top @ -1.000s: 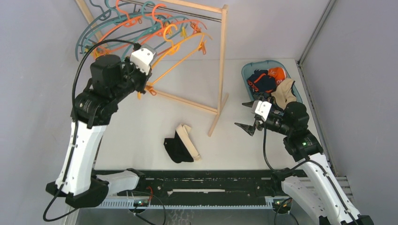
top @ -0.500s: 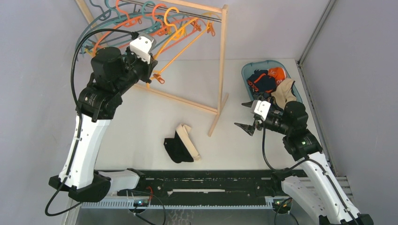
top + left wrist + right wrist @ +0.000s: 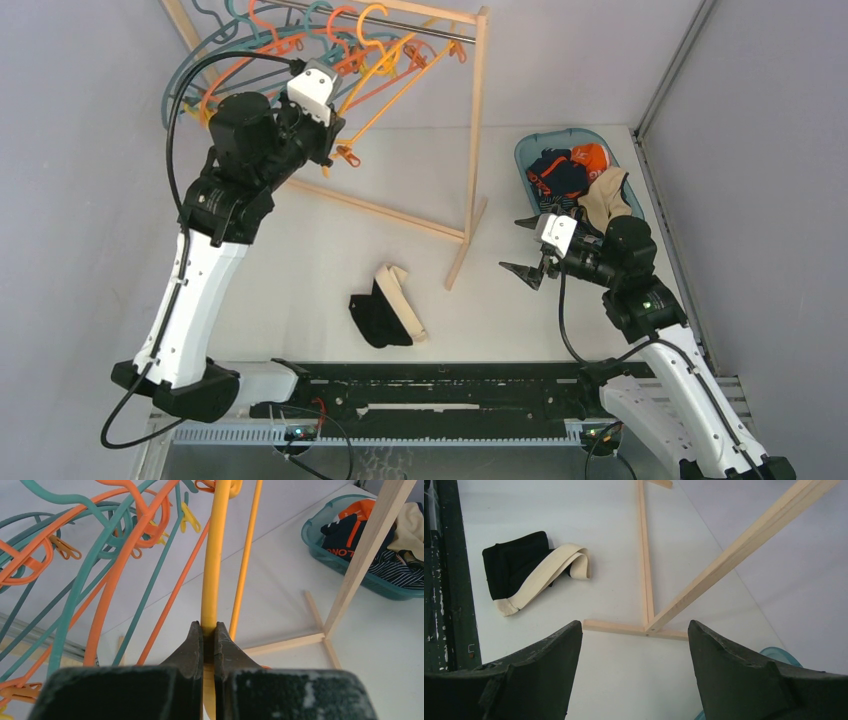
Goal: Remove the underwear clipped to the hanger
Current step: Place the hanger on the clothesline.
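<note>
**Top external view.** The left gripper is at the upper left, clamped on the yellow hanger, which hangs from the wooden rack. The right gripper hovers near the basket with its jaws wide and empty. Several pieces of underwear lie in the basket at the far right. One black brief with a pale waistband lies on the table, near centre.

**Left wrist view.** The jaws stand narrow, pinching the yellow hanger. No cloth shows on any hanger in view. A navy brief in the basket carries orange lettering that reads "LON", then is cut off.

**Right wrist view.** The fingers are spread and hold nothing. The black brief lies to the left.

**Progress.** Unclipping appears largely done. No clipped garment is visible.
</note>
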### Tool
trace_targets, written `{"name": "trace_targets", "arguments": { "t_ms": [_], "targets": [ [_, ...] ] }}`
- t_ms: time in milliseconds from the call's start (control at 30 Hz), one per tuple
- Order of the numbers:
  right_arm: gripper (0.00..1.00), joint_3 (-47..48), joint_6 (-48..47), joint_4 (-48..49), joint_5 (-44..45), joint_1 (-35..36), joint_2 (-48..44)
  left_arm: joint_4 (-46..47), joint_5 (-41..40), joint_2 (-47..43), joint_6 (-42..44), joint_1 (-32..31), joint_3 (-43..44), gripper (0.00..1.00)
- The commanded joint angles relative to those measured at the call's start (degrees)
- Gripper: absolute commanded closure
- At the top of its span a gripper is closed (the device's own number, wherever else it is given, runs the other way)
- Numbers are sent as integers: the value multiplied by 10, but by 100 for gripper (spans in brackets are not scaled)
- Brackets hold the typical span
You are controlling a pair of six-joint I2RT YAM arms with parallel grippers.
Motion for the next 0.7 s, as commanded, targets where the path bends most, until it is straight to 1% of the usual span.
{"name": "trace_targets", "arguments": {
  "t_ms": [0,267,533,567,600,667],
  "targets": [
    [24,11,-7,7,-7,-2,-2,88,8,-5,-3,-6,-29,100],
    [23,11,-8,8,-8,-2,1,189,-4,-21,6,-12,-118,100],
    [24,11,-8,6,-8,-3,2,193,-12,-14,10,-13,-130,100],
    [23,11,-8,6,-8,-3,2,193,-13,-17,11,-13,-135,98],
    [24,11,-9,6,-8,-3,3,193,-13,-20,14,-13,-138,94],
    [23,11,-8,5,-8,-3,4,194,-15,-27,15,-13,-144,80]
  ]
}}
